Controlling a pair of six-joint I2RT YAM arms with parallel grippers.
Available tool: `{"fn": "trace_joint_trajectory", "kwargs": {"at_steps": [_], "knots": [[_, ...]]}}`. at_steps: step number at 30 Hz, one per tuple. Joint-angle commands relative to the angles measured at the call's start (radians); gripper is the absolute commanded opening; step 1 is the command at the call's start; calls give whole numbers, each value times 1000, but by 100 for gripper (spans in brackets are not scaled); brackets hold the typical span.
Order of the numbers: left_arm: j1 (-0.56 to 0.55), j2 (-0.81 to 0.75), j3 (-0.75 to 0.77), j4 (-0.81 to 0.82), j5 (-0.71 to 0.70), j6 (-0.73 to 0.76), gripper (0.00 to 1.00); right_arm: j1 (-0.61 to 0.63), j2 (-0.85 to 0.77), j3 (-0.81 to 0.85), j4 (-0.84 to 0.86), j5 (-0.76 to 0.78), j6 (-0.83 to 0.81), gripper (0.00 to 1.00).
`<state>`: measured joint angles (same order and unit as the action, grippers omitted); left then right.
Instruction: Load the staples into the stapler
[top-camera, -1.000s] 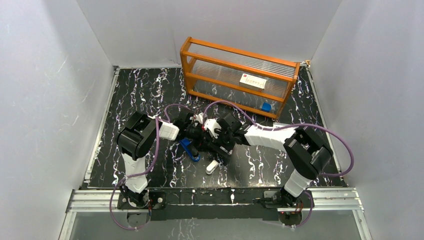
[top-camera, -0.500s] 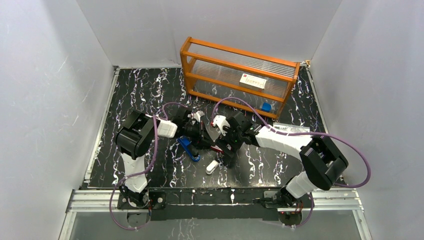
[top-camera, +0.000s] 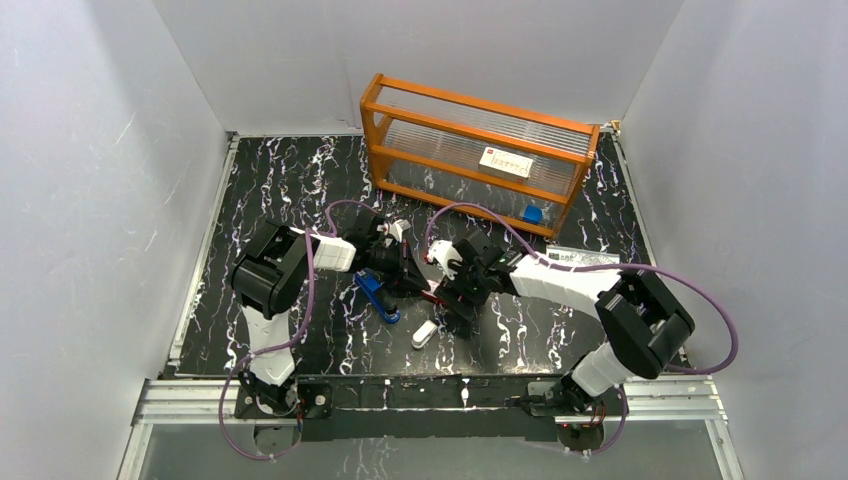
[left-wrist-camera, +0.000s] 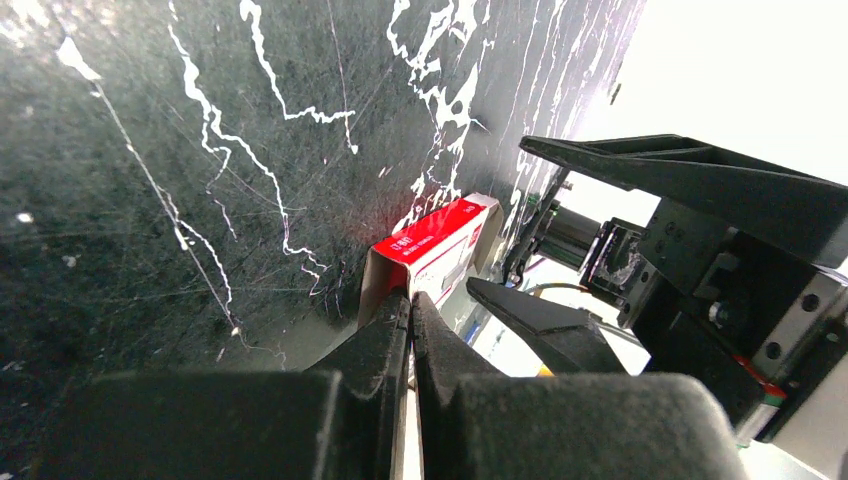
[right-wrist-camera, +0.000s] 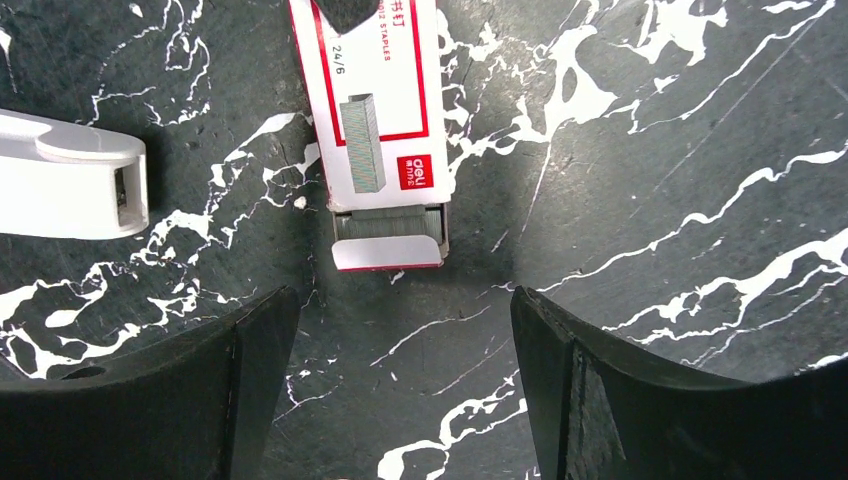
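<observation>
Nearest the arm bases, a white rounded object is lying on the marbled table. Just beyond, the right gripper is hovering with fingers spread wide before the open end of the red-and-white box, where the staples are showing as a grey block inside. The left gripper, fingers pressed together, is touching the box's other end. The stapler is lying just left of the grippers, and an orange rack is standing far back.

Open table separates right hand from staple box.
</observation>
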<state>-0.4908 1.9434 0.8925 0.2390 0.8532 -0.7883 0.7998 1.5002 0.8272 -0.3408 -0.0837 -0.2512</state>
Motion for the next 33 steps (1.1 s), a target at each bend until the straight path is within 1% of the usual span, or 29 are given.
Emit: {"fn": "trace_joint_trajectory", "kwargs": {"at_steps": [1,4,10,12,15,20,24,27,33], "knots": [[9,-2,8,-17,-13,17,0,2,32,-4,41,-19,-7,85],[9,6,14,-24,-13,18,0,26,49,-6,79,39,-12,86],[9,4,16,-35,-17,21,8,42,73,-17,114,50,-19,84],[9,2,17,-38,-16,22,9,42,83,-12,115,43,-18,79],[9,1,26,-66,-24,34,9,42,100,3,91,39,-14,68],[11,-10,51,-120,-46,75,9,42,95,-4,61,47,-23,56],[11,-5,63,-141,-41,86,8,41,100,6,64,71,-23,49],[14,-3,68,-154,-39,90,6,42,127,23,48,78,-19,45],[38,-1,65,-127,4,83,4,42,134,27,46,75,-12,44]]}}
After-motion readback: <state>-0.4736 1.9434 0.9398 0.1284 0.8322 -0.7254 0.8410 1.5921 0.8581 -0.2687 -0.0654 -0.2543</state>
